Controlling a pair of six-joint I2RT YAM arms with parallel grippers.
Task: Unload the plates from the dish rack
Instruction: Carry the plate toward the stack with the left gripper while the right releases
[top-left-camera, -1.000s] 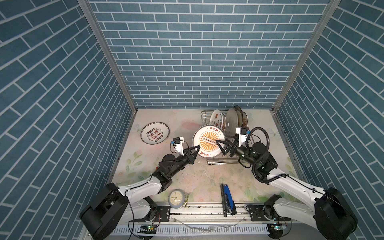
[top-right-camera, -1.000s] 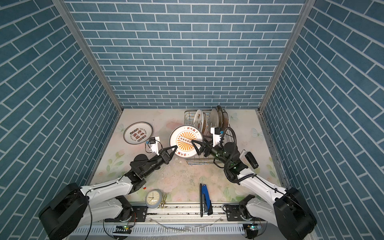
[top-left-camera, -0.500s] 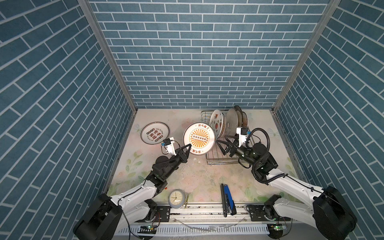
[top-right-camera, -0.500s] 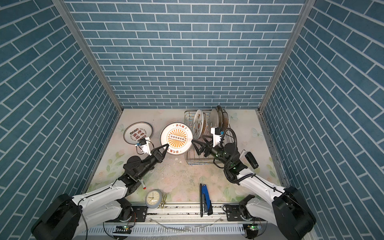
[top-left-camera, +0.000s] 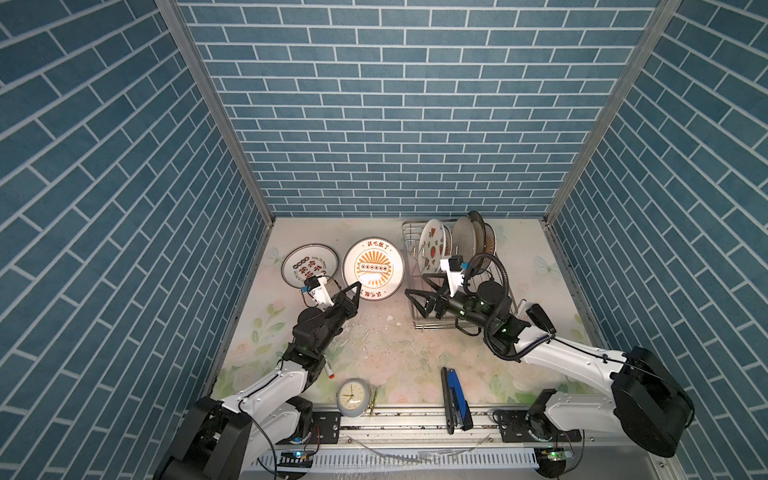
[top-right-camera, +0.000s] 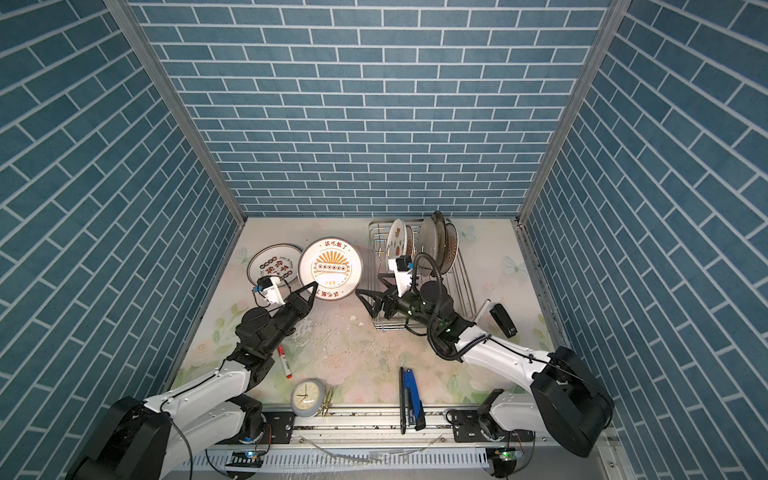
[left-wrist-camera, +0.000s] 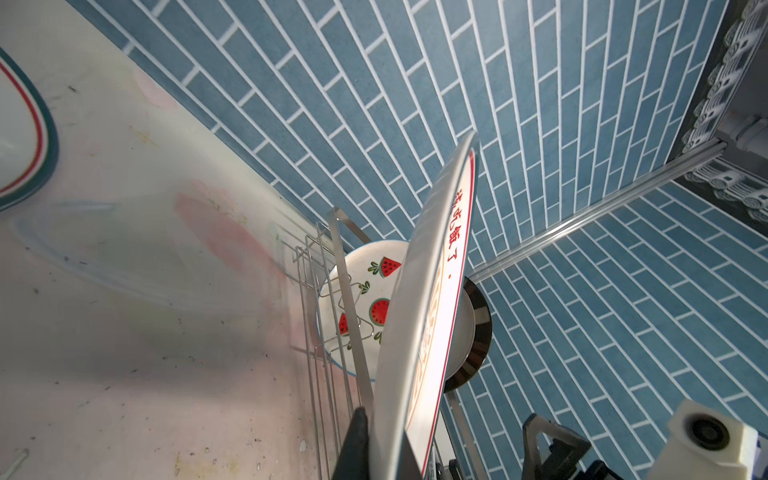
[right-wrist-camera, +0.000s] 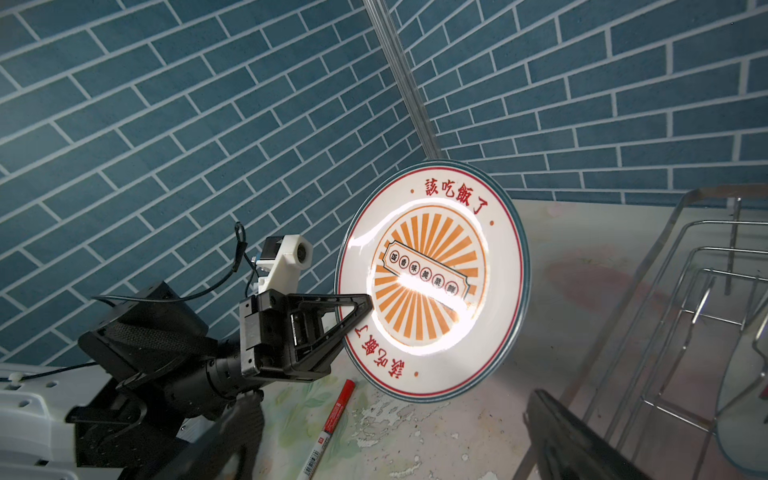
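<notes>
At the far left, a printed plate (top-left-camera: 309, 266) is lying flat on the surface (top-left-camera: 374, 349), already out of the rack. Just beside it to the right, the left claw (top-left-camera: 356, 286) is pinching the near lower rim of the sunburst plate (top-left-camera: 373, 269), with its jaws clamped tight on the edge. In the right wrist view this plate is standing nearly upright, its printed face turning toward the right arm. Its bottom edge is hanging well clear of the surface.

As I judge it, the coming move is turning on one relation. The flat plate is lying to the left of the held one, so the left arm, being nearer, is facing a tip-down of the disc, either onto that plate or onto bare surface.

Further right, the right claw (top-left-camera: 419, 291) is hanging spread wide and empty at the near left corner of the dish rack (top-left-camera: 432, 327). Several plates (top-left-camera: 432, 245) are standing on edge among its far prongs.
</notes>
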